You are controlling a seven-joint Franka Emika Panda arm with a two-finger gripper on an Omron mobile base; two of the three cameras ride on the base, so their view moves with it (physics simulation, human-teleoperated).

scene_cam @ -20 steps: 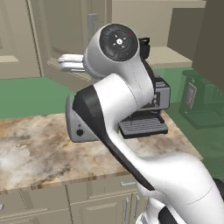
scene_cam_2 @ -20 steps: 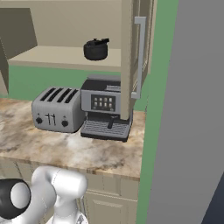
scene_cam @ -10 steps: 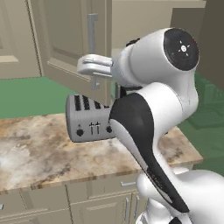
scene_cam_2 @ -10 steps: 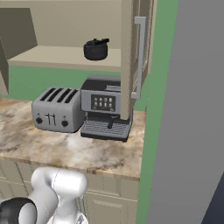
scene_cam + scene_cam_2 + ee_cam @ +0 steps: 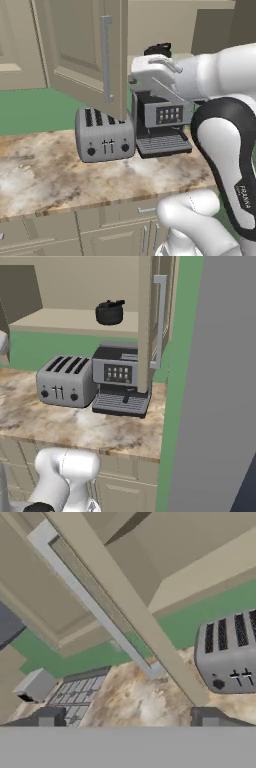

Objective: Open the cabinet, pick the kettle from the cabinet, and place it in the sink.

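Up on the shelf of the open cabinet (image 5: 75, 321), near its right end, we see the black kettle (image 5: 109, 312) standing upright above the coffee machine (image 5: 122, 378). Our gripper (image 5: 127, 717) has its fingers (image 5: 47, 717) spread wide, empty, well apart from the kettle and aimed at the swung-out cabinet door's silver bar handle (image 5: 95, 607). Below it, on the marble counter (image 5: 60, 175), the silver toaster (image 5: 104, 135) sits just left of the coffee machine, by the back edge.

Matt black kettle (image 5: 109, 312), brushed-metal toaster (image 5: 104, 136), glossy marbled stone counter (image 5: 60, 182).
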